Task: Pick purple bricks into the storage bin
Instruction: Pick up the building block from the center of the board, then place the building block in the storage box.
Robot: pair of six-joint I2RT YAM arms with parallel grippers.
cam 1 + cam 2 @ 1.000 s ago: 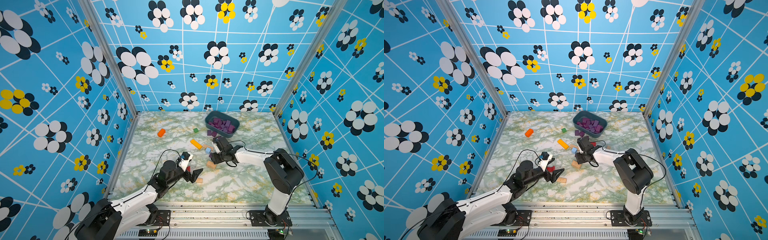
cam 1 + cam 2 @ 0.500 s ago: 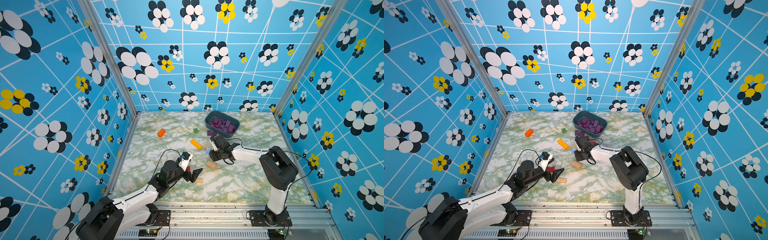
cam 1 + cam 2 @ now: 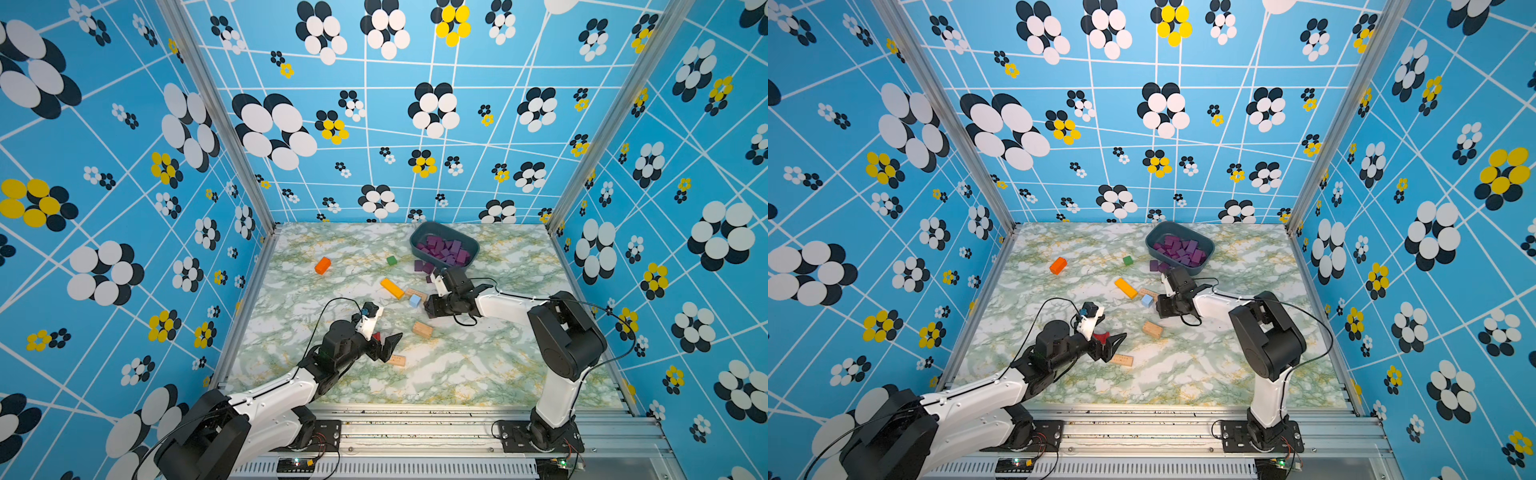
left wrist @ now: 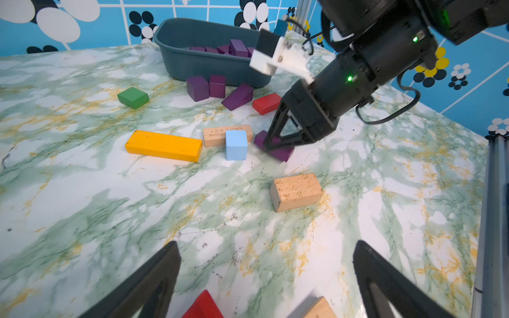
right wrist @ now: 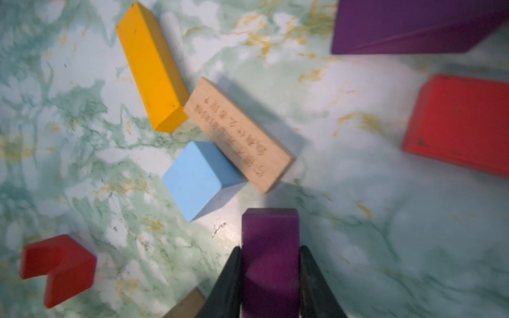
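The purple brick is being pinched across its short width by the right gripper, storage bin close on the far side.

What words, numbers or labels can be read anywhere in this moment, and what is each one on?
On the engraved tan block touching the light-blue cube: two lines of engraved characters, too blurred to read.
On the second tan block, seen in a top view: a row of faint dark marks, too small to read.
No other text is visible.
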